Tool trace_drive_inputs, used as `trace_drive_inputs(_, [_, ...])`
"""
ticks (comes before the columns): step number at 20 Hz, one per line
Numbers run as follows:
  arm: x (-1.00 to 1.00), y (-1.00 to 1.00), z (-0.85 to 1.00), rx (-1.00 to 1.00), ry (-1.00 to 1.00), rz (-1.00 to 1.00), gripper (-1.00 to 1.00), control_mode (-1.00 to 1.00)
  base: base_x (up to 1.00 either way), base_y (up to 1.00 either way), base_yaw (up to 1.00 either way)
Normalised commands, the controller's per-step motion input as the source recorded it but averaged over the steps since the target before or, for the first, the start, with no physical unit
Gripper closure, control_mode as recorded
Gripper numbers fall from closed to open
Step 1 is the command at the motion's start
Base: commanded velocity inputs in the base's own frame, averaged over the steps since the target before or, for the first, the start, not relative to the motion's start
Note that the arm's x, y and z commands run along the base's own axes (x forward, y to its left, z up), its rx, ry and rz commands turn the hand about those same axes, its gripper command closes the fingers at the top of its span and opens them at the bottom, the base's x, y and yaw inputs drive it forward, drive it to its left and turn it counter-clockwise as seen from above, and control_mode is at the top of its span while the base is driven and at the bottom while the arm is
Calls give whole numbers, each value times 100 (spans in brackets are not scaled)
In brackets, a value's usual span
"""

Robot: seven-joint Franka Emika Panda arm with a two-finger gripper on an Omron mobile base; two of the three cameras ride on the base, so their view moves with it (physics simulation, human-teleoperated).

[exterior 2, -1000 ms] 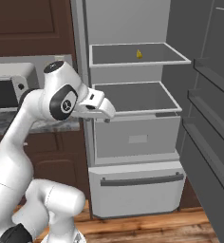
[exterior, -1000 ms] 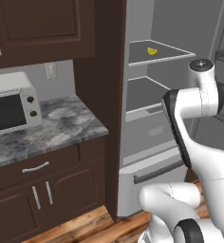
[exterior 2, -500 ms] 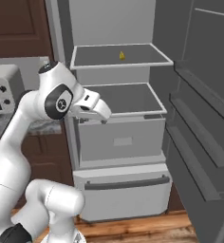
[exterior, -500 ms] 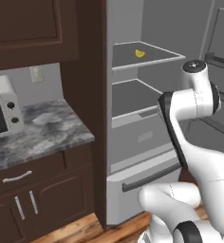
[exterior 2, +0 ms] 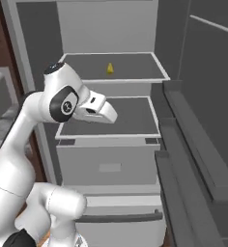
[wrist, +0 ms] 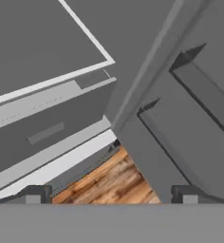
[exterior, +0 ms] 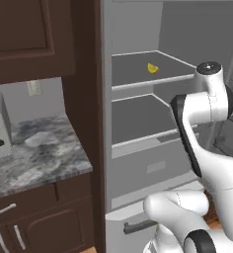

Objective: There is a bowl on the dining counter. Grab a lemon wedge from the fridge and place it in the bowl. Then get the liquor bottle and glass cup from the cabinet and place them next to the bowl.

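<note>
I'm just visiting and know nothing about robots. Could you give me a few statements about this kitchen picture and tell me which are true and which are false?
1. The fridge stands open. True.
2. The lemon wedge lies in the bottom drawer. False: it sits on the upper shelf, towards the front.
3. The pincer is holding the lemon wedge. False: its jaws are open and empty, pointing down at the lower fridge and the wooden floor.
4. A grey marbled counter lies left of the fridge. True.
5. The shelf below the lemon wedge is full of bottles. False: nothing can be seen on it.
</note>
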Motion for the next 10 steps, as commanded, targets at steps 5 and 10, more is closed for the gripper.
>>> trace_drive_inputs(5, [0,0,0,0,0,0,-100,100,88,0,37])
trace_drive_inputs(10, [0,0,0,0,0,0,-100,100,61,-19,35])
